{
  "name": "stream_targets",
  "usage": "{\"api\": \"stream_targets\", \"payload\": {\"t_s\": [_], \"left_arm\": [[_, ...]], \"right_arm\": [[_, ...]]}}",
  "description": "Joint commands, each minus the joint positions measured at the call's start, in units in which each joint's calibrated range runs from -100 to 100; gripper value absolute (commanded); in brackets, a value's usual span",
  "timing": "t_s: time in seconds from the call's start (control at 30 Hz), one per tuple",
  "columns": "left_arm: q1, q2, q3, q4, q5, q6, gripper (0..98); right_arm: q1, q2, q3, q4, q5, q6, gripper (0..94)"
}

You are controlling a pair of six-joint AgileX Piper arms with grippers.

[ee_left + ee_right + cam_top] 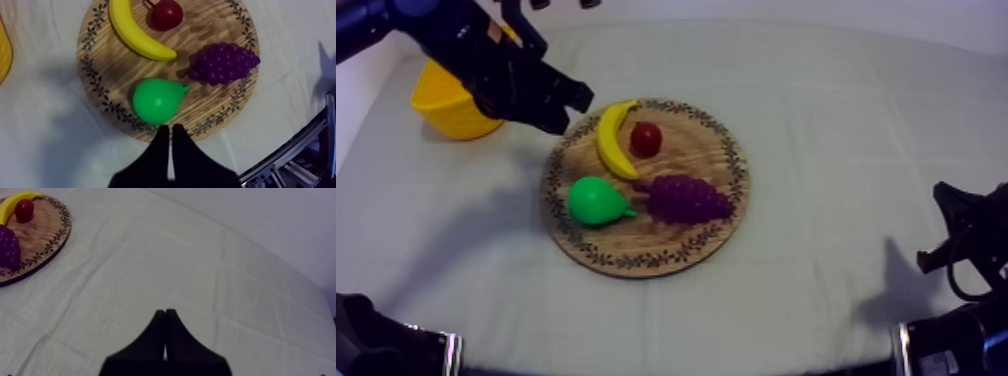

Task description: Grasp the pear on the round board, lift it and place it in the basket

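- Grey-white cloth (pixel 816 120) covers the worktop. We start at our left hand (pixel 169 127), whose two black fingers lie pressed together in a narrow wedge, closed on nothing.
- From the left wrist, the tip of that wedge sits over the near rim of the round wooden board (pixel 210 30). The pear (pixel 157 100) lies just beyond it, apart from the fingers.
- From above, our left arm (pixel 466 45) reaches in from the upper left. The left hand (pixel 571 108) hangs over the board's upper-left rim, between the yellow basket (pixel 451 110) and the banana (pixel 614 140).
- The pear (pixel 598 200) is green and lies on its side on the left part of the board (pixel 636 262). Its stem points at the bunch of grapes (pixel 686 198) just beside it, and we cannot tell whether the two touch.
- The banana curves along the board's upper-left part, with the small red fruit (pixel 646 138) just beside it, toward the board's middle.
- The yellow basket stands on the cloth off the board, at the far left of the worktop, partly hidden behind our left arm.
- Our right hand (pixel 165 310) is also closed into a wedge on nothing. It sits over the cloth, well apart from the board.
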Motion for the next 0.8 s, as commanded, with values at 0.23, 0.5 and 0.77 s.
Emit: {"api": "stream_targets", "payload": {"t_s": [0.23, 0.5, 0.77], "left_arm": [[0.34, 2.75, -3.32, 1.22, 5.7, -14.84, 0.0], [0.53, 4.61, -4.94, 0.95, 8.75, -23.94, 0.0], [0.5, 5.25, -7.15, 0.77, 9.91, -31.91, 2.0]], "right_arm": [[-0.02, -0.03, -0.02, -0.04, 0.02, 0.01, 0.4], [-0.02, -0.03, -0.02, -0.04, 0.02, 0.01, 0.4], [-0.02, -0.03, -0.02, -0.04, 0.02, 0.01, 0.4]]}}
